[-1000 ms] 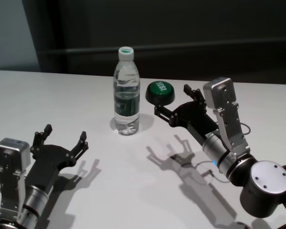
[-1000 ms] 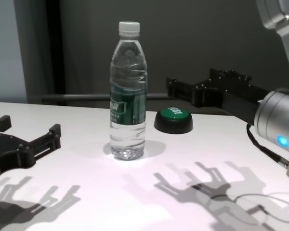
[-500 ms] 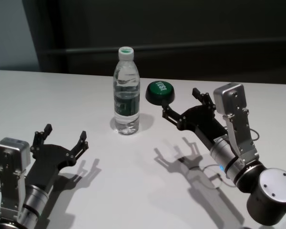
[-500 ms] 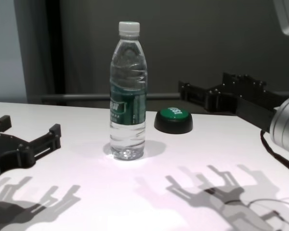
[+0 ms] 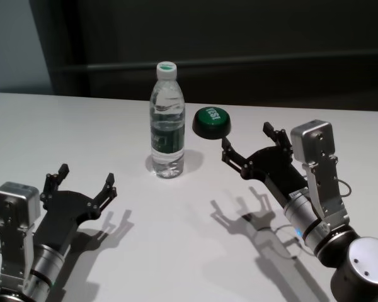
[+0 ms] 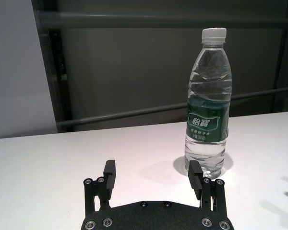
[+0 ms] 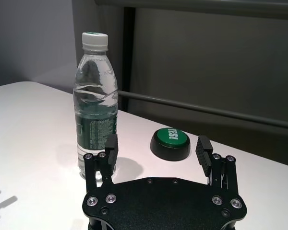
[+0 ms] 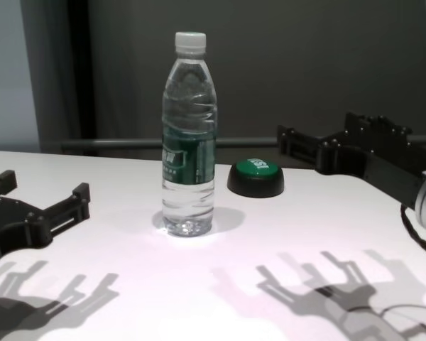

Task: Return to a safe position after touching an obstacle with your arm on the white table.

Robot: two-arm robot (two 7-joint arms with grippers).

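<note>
The right gripper [image 5: 252, 146] has pulled back from the bottle [image 5: 167, 123] and is now well apart from it, fingers spread and holding nothing. The bottle stands upright on the white table [image 5: 63, 135], beside the green button [image 5: 211, 123]. The left gripper [image 5: 80, 184] waits near the front, fingers spread. The move to safety looks nearly done.

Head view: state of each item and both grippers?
Water bottle: upright, capped, touched by neither arm.
Green button: on white table, untouched.
Right gripper: open, empty, above table, right of the bottle.
Left gripper: open, empty, low at the near left.
</note>
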